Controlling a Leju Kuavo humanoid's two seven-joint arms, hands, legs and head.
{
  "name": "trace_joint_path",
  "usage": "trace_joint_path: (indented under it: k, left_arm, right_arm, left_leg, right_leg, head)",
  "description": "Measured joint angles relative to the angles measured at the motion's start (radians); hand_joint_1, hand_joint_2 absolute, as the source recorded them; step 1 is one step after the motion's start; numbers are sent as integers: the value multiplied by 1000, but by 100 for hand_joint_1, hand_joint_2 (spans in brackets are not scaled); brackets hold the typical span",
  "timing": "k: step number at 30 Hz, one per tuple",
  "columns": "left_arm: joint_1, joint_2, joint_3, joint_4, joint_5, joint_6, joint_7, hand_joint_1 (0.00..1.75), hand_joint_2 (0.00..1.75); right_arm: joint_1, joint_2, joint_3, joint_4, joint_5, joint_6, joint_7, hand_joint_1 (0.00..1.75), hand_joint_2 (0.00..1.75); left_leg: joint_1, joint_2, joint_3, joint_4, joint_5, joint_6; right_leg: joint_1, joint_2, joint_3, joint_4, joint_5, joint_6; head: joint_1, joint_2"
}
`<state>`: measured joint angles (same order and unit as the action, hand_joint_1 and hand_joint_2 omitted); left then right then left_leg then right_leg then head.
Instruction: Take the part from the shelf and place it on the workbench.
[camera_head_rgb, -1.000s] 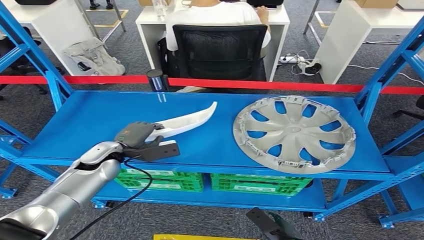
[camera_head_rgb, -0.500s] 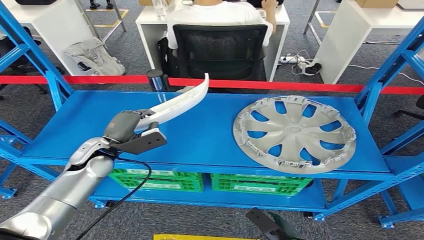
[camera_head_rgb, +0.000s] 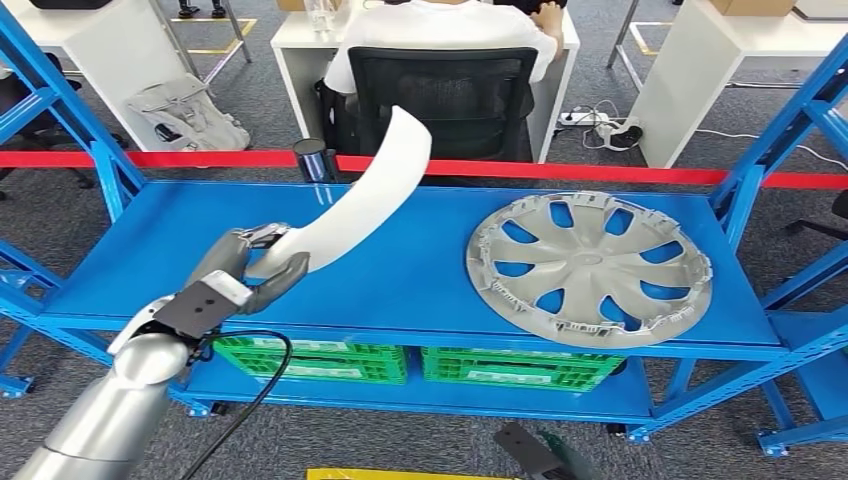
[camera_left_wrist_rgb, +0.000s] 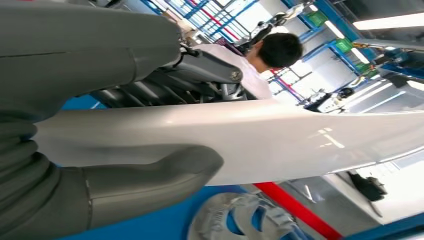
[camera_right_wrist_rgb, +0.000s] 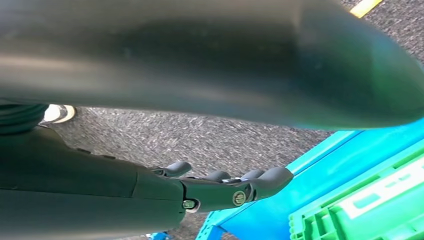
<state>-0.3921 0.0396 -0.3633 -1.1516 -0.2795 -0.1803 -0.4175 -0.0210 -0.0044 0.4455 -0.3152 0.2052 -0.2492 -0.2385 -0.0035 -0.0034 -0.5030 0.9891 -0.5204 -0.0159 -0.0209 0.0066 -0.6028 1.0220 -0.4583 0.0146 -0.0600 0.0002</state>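
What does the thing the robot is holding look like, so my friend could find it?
Look at the big blue metal shelf in front of the red barrier tape. Above its left half, the left robot hand holds a long, curved white plastic part by its lower end, with its tip pointing up. Its neighbour, the round silver wheel cover, lies flat on the shelf and has spokes, while this is smooth, slim and bent like a horn.

Left hand raised, fingers clasped; right hand hangs, fingers extended.

The white part runs past the frame edge and hides the left hand's fingertips.
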Motion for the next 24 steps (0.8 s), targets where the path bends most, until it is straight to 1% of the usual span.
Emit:
trace_joint_path:
  k: [8,14,19,24]
  left_arm:
    - [160,26,1,-224,47,-75,-46,175,175]
    - [258,69,-6,-365,38,-183,-83,175,175]
    - [318,102,-21,-447,56,-235,-127,175,175]
    - [370,114,-27,-507,78,-257,-139,175,175]
  right_arm:
    - [17,0,-12,-13,-23,-16,-11,0,0]
    - [22,0,-18,-14,-37,-19,-18,0,0]
    - [24,0,-20,-14,-44,-23,-25,0,0]
    - [30,0,-22,-19,-50,-33,-32,0,0]
  left_leg:
    - [0,0,0,0,0,1]
    - [0,0,0,0,-1,1]
    - [0,0,0,0,-1,1]
    - [0,0,0,0,-1,1]
  right_leg:
    - [0,0,0,0,0,0]
    - [0,0,0,-1,-1,0]
    - [0,0,0,-1,-1,0]
    - [0,0,0,-1,-1,1]
  head:
    - [0,0]
    - [0,0]
    - [0,0]
    - [0,0]
